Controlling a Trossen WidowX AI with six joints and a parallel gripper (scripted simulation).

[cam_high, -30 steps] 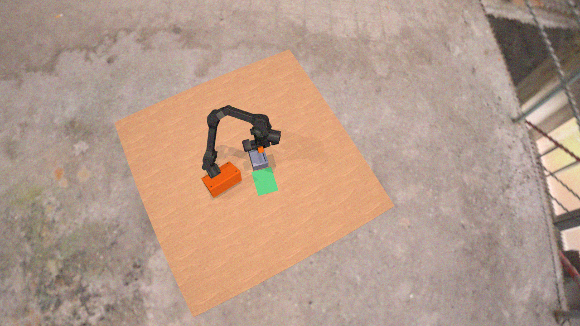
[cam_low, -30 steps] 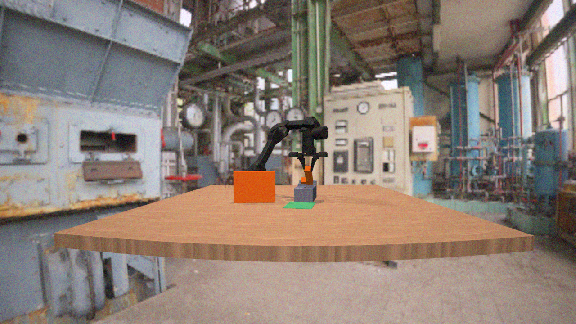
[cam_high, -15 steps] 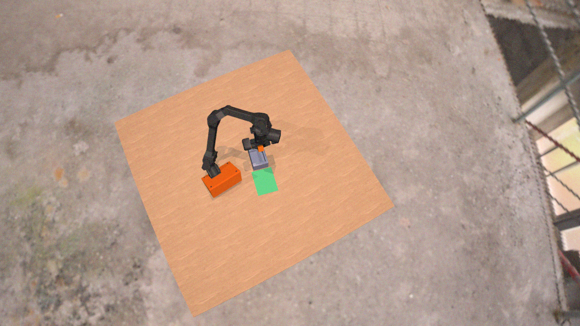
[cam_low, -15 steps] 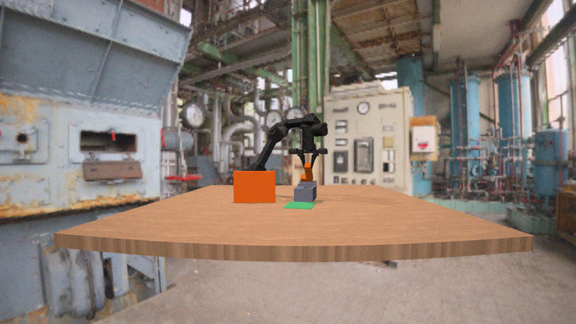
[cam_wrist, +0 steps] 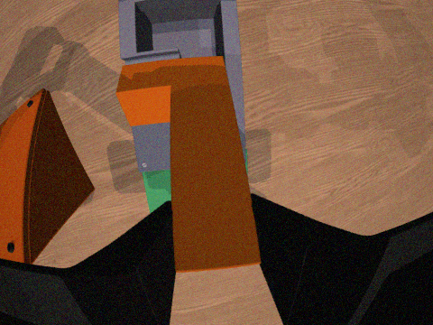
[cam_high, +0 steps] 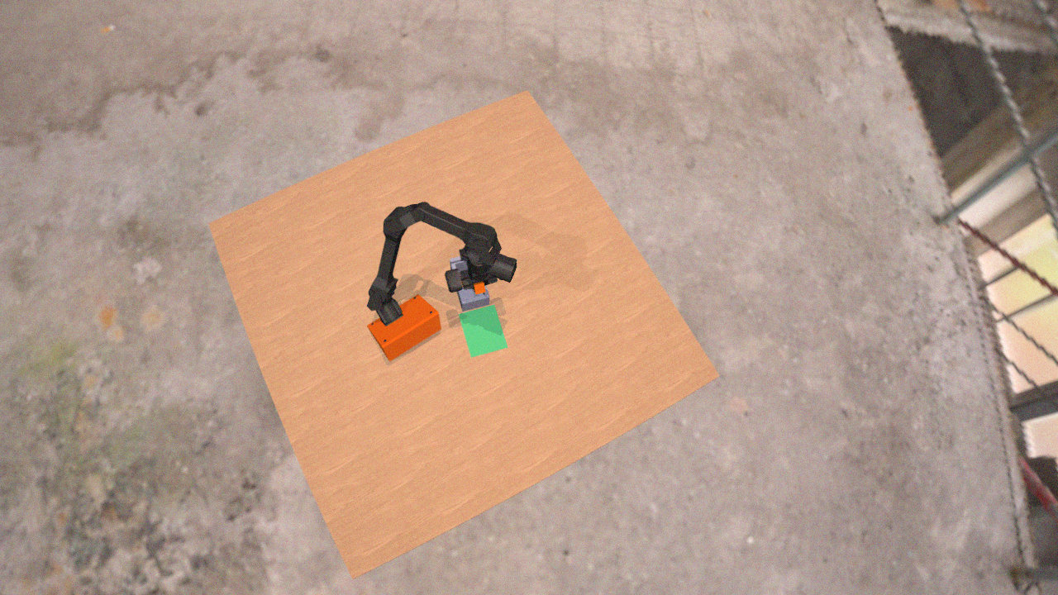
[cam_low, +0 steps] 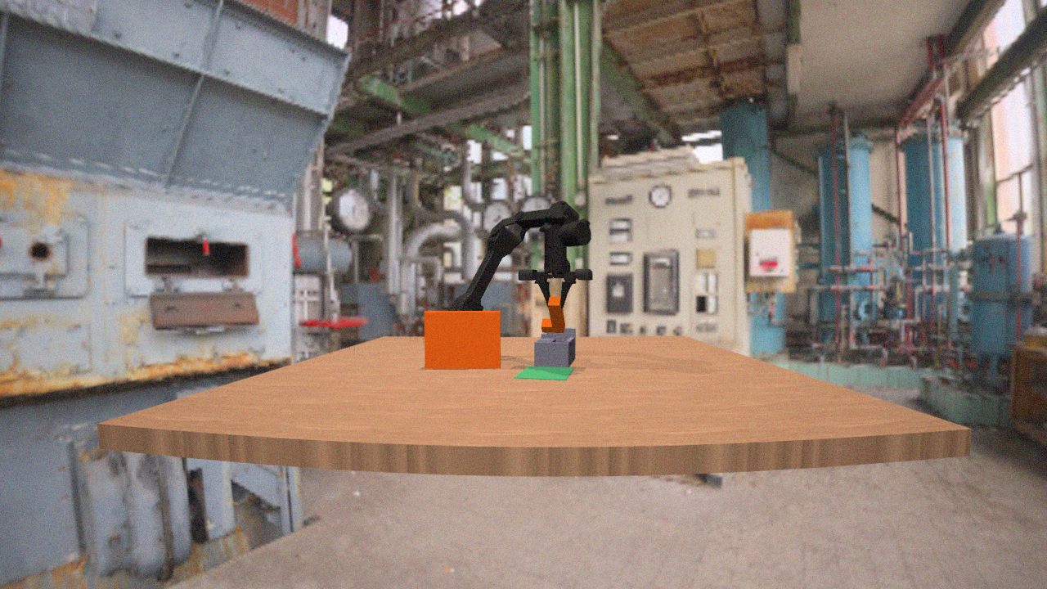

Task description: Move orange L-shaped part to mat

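My gripper [cam_high: 478, 283] [cam_low: 554, 301] [cam_wrist: 210, 207] is shut on the plain end of the orange part [cam_high: 479, 288] [cam_low: 558, 317] [cam_wrist: 209, 140]. The part hangs steeply tilted, its L-shaped end lower and pointing away from the fingers in the wrist view. It is held above the grey tray [cam_high: 475, 303] [cam_low: 554, 354] [cam_wrist: 127, 27], whose pocket shows empty at the top of the wrist view. The green mat [cam_high: 484, 336] [cam_low: 545, 373] [cam_wrist: 157, 194] lies flat beside the tray and is partly hidden behind the part and a finger in the wrist view.
The orange base block [cam_high: 407, 329] [cam_low: 461, 339] [cam_wrist: 56, 181] carries the arm and stands to the left of the tray and mat. All stand on the wooden table [cam_high: 414, 444] [cam_low: 534, 417] [cam_wrist: 316, 90]. The arm's shadow falls across the table.
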